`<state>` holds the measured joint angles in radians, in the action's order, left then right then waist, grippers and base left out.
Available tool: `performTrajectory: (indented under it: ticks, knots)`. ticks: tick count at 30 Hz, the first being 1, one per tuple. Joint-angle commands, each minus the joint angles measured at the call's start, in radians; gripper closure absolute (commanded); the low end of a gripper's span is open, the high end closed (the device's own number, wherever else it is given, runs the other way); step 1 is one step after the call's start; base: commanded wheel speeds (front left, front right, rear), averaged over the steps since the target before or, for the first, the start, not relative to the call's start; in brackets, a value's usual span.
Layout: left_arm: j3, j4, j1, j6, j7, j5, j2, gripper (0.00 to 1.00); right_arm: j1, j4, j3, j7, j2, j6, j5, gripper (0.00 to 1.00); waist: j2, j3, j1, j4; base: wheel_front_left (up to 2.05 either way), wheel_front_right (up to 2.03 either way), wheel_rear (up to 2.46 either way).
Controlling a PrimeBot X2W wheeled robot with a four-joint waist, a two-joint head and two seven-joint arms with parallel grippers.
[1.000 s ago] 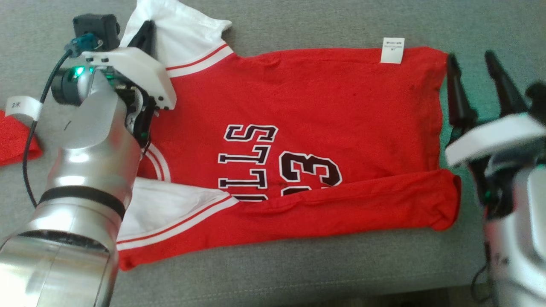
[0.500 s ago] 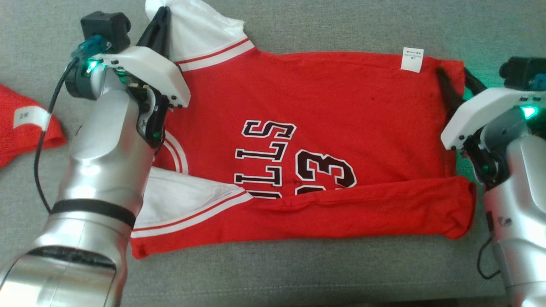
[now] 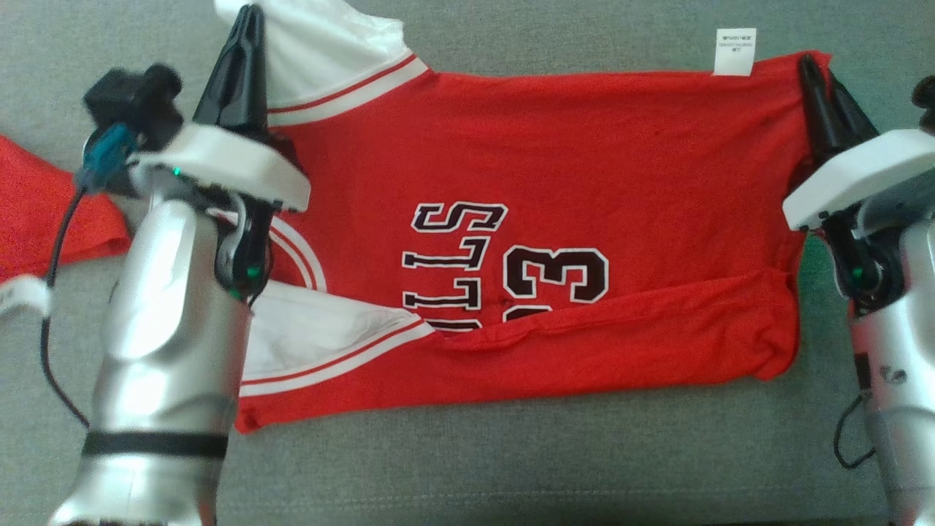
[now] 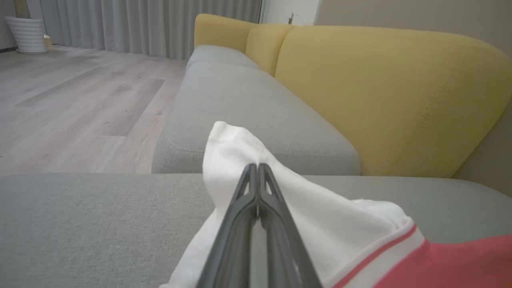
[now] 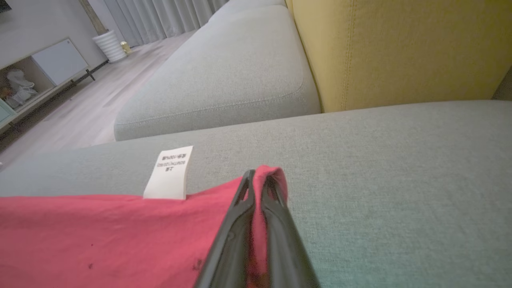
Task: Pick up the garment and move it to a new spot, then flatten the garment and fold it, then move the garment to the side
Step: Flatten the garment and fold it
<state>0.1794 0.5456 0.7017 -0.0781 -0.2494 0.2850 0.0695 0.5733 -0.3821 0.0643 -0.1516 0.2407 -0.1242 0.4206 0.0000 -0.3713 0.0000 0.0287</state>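
The red garment [image 3: 555, 168] lies spread across the grey sofa seat [image 3: 511, 467], centre of the head view. Its lower edge is folded up over the bottom of the black lettering [image 3: 453, 256], so the word and the number read only in part. Upper left, the left gripper [image 3: 250, 18] has its jaws clenched on the white sleeve [image 3: 329, 44]. Upper right, the right gripper [image 3: 817, 73] has its jaws pinched on the red hem corner, just beside the white label [image 3: 734, 52]. The silver left arm [image 3: 175, 314] hides most of the neckline. Another red cloth [image 3: 44, 212] is cut off at the left edge, and what it is can't be made out.
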Motion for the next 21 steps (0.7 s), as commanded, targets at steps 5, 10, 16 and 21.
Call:
performTrajectory:
  ticks: [5, 10, 16, 21]
  knots:
    - [-0.069, -0.211, -0.136, 0.001, -0.012, -0.031, 0.018, 1.0, -0.098, 0.092, 0.0, 0.001, -0.004, -0.007, 0.069, 1.0, 0.0, 0.021, 0.0, 0.011, 0.0, 0.0, 0.0]
    - [-0.091, -0.361, -0.305, -0.004, -0.012, -0.054, 0.001, 1.0, -0.21, 0.137, -0.006, -0.022, -0.014, -0.007, 0.101, 1.0, 0.0, 0.04, 0.0, 0.012, 0.0, 0.0, 0.0]
    - [-0.104, -0.4, -0.469, 0.002, -0.012, -0.048, -0.014, 1.0, -0.301, 0.162, -0.018, -0.03, -0.051, -0.007, 0.103, 1.0, 0.0, 0.056, 0.0, 0.009, 0.0, 0.0, 0.0]
    - [-0.085, -0.347, -0.538, 0.004, -0.012, -0.034, -0.018, 1.0, -0.353, 0.176, -0.031, -0.026, -0.076, -0.007, 0.088, 1.0, 0.0, 0.067, 0.0, 0.007, 0.0, 0.0, 0.0]
